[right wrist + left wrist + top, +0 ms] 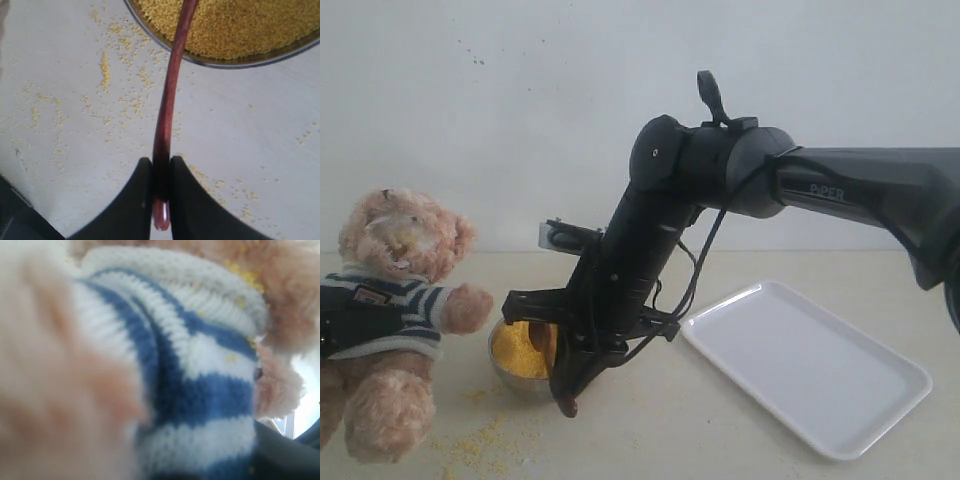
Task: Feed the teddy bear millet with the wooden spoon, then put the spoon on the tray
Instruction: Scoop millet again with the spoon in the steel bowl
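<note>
Wooden spoon (pixel 170 95) crosses the bowl rim (pixel 225 62); bare table (pixel 650 420) reaches the tray (pixel 800 360).

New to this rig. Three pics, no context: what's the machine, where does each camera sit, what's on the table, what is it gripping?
It is a robot with two arms, each ending in a two-finger gripper. The wide picture comes from a camera off the arms. In it the right arm bends down to a steel bowl of millet, with a teddy bear on the left and a bare white tray on the right.

The other two pictures come from cameras on the wrists. The right one looks along the right gripper, which is shut on the handle of the wooden spoon. The spoon reaches over the bowl, and loose grains dot the table. The left one is pressed close to the bear's striped shirt and shows little else.
</note>
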Tool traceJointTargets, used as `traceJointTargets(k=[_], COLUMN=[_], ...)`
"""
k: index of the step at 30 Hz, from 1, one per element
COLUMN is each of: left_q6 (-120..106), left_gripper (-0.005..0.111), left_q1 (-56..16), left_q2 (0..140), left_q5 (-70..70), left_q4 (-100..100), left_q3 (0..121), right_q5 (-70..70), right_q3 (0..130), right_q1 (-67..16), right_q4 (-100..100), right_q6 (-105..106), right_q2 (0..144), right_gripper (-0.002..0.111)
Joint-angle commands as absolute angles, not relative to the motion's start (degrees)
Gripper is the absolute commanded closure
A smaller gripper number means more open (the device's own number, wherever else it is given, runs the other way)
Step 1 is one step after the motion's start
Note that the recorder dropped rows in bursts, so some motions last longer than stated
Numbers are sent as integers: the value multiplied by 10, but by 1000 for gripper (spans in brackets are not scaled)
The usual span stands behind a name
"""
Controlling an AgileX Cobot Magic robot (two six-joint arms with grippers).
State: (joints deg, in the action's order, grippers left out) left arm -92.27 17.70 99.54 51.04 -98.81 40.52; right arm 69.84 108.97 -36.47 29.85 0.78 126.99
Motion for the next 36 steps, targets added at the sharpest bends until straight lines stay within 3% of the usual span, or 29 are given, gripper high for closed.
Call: traceJointTargets(k=[1, 36], left_q6=[-920, -868], left_gripper=[103, 103], left_q1=[175, 175], left_q2=[993, 993], left_q5=[525, 492], left_q4=[-999, -999], left_q3=[408, 408], right_q5=[700, 700], right_q3=[1093, 1093], right_q1=[-365, -365], right_q4=[342, 431], right_q6=[11, 111], right_q2=[1281, 1298], right_gripper=[109, 109])
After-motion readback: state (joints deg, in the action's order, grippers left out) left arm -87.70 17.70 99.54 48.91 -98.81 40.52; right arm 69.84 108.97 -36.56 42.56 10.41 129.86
